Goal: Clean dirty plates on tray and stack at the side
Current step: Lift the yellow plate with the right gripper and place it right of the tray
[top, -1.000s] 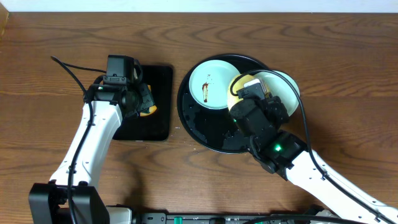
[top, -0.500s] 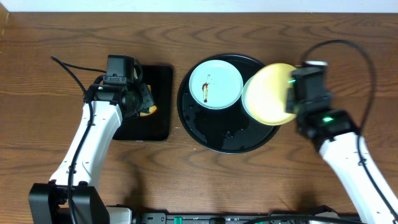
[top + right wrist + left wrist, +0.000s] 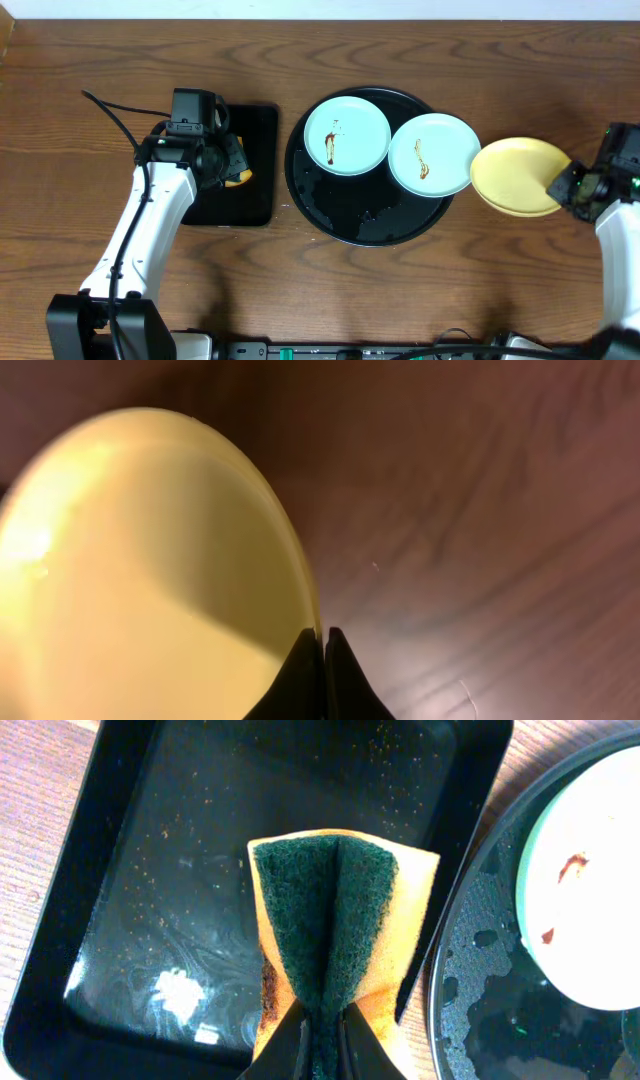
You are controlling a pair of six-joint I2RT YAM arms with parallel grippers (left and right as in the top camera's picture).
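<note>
Item 1: round black tray (image 3: 330, 215), centre of wooden worktop (image 3: 100, 60), wet patches on its bare lower part. Item 2: two mint-blue plates on that tray, left one (image 3: 347, 136) and right one (image 3: 433, 153), each w/ a brown sauce streak; the right one overhangs the tray rim. Item 3: yellow plate (image 3: 518, 176), off the tray to its right, left edge just beside the right mint plate, face plain yellow. The right pincer (image 3: 323, 660) is pinched narrow on its rim (can't tell if the plate touches the worktop). Item 4: rectangular black tray (image 3: 150, 870), left of the round tray, wet and speckled. Item 5: sponge (image 3: 340, 920), orange w/ green scouring face, folded and clamped in the left pincer (image 3: 320, 1030), over the rect. tray.
</note>
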